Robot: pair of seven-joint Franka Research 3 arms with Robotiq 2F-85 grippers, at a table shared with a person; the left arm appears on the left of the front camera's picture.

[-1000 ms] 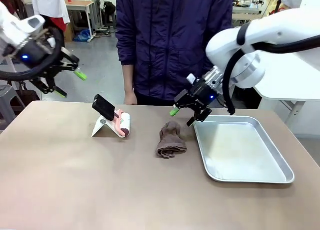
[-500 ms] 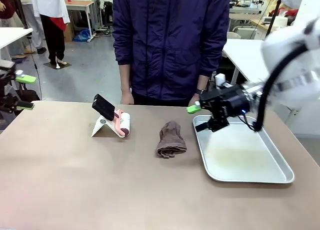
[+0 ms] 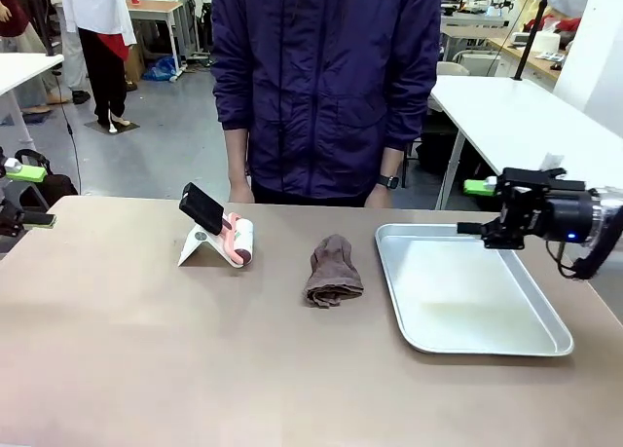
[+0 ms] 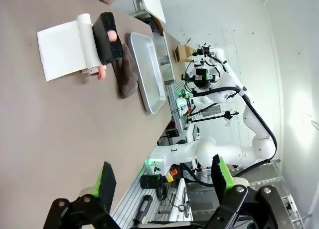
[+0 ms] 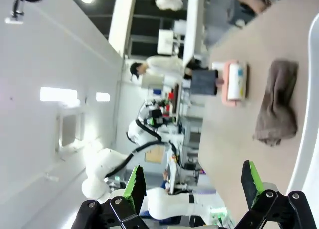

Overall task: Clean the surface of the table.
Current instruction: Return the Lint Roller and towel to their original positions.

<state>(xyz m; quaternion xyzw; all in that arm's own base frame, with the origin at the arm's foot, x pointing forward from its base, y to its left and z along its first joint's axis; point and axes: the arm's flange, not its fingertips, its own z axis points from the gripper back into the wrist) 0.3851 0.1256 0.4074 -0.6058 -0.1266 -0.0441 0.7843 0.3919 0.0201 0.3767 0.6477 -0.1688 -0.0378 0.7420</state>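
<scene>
The table (image 3: 195,350) has a matte brownish-tan top. A crumpled brown cloth (image 3: 333,270) lies near its middle, and it shows again in the left wrist view (image 4: 127,74) and the right wrist view (image 5: 276,104). My right gripper (image 3: 477,206) hovers open above the far right corner of the silver tray (image 3: 467,291), well right of the cloth. My left gripper (image 3: 27,196) stands open at the table's left edge, holding nothing. In the wrist views both the left gripper (image 4: 163,176) and the right gripper (image 5: 193,180) have their green-padded fingers spread wide with nothing between them.
A pink and white lint roller (image 3: 238,241) leans on a white stand (image 3: 198,246) with a black block (image 3: 202,208) on top, left of the cloth. A person in a dark jacket (image 3: 326,77) stands at the far edge. White tables stand behind.
Both arms have drawn back outward. The right gripper swung from between cloth and tray to the tray's far right. The left gripper moved out to the table's left edge.
</scene>
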